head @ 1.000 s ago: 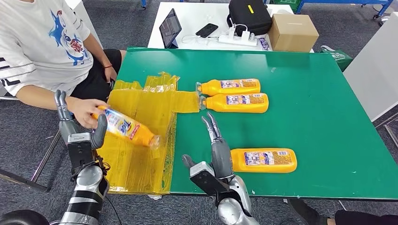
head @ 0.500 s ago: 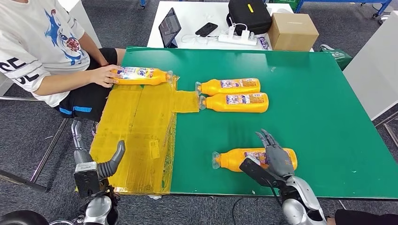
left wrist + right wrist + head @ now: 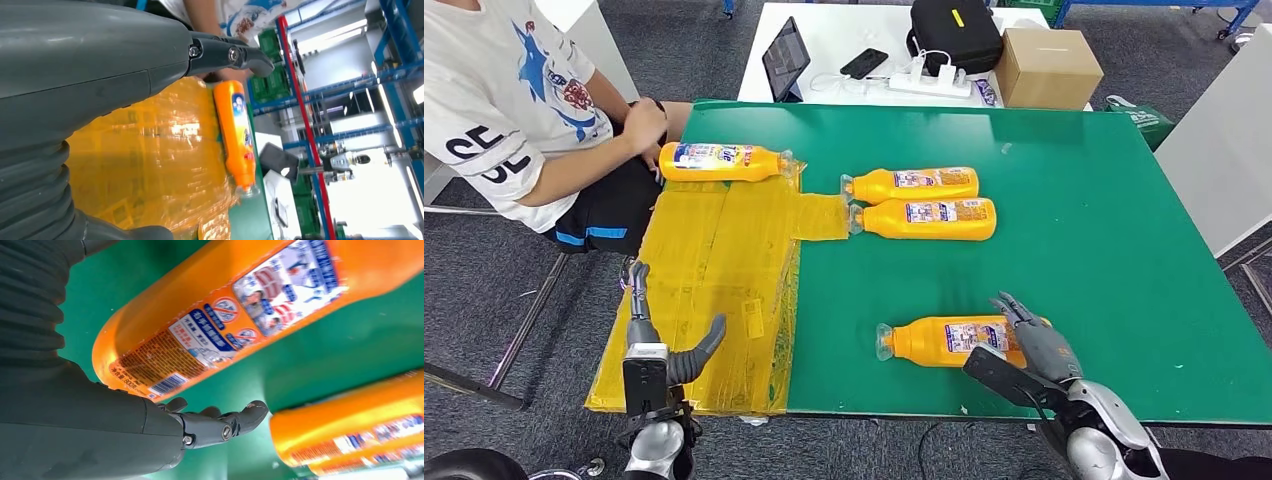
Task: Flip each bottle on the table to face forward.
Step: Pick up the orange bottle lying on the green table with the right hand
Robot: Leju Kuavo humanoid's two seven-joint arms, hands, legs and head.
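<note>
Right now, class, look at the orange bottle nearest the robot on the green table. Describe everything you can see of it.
The nearest orange bottle looks like glossy plastic. It lies on its side on the green table, its pale cap end toward the yellow sheet. The label facing up carries small print and a barcode. The right hand reaches over its base end; whether it actually touches the bottle cannot be told.

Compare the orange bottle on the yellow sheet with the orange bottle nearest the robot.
The orange bottle on the yellow plastic sheet lies by the seated person, untouched; the orange bottle near the table's front edge lies on green tabletop at the right hand. Caps point opposite ways. Both lie flat.
</note>
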